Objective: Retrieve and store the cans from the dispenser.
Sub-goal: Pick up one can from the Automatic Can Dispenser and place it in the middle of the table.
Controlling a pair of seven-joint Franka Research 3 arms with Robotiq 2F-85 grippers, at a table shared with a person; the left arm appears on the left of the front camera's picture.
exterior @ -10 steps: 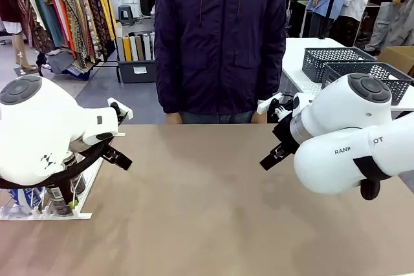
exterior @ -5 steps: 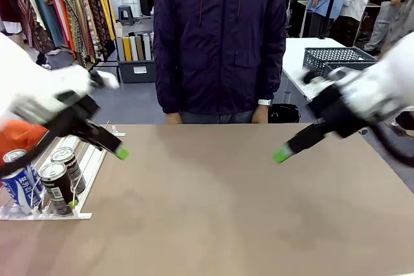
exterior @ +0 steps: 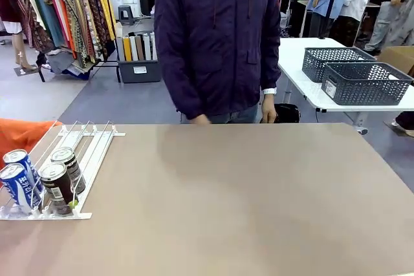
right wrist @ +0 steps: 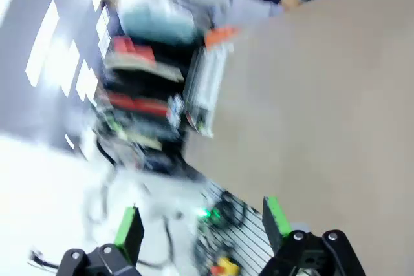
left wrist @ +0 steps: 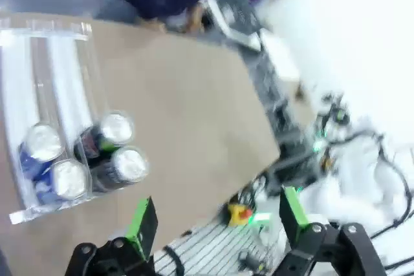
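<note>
Cans [exterior: 55, 182] stand four together at the near end of the dispenser [exterior: 84, 137], up against its white front stopper. The two blue ones [exterior: 18, 163] sit one behind the other on the left and the two dark brown ones [exterior: 65, 159] likewise to their right. They are all upright and touching their neighbours. The dispenser lies at the left edge of the worktop [exterior: 226, 192], with its long lanes behind the cans bare. Half a second ago the cans stood in the same places; a second ago the left arm's bulk covered most of them.

Both arms, which hung low over the left and right sides of the worktop a second ago, have swung up and away from it. From the left wrist, the left fingers [left wrist: 142, 224] are spread wide with nothing between them. That view looks down from high up, and well beyond the fingers the dispenser [left wrist: 65, 75] and the silver tops of the cans [left wrist: 129, 165] show, apart from them. From the right wrist the picture is badly smeared. The right fingers [right wrist: 129, 227] are likewise spread wide and hold nothing, and bare worktop [right wrist: 323, 95] lies beyond them.

At the far side the person [exterior: 220, 37] has shifted slightly towards the robot's right since a second ago. One hand [exterior: 200, 119] is at the worktop's far edge and the other [exterior: 267, 108] hangs beside the body.
</note>
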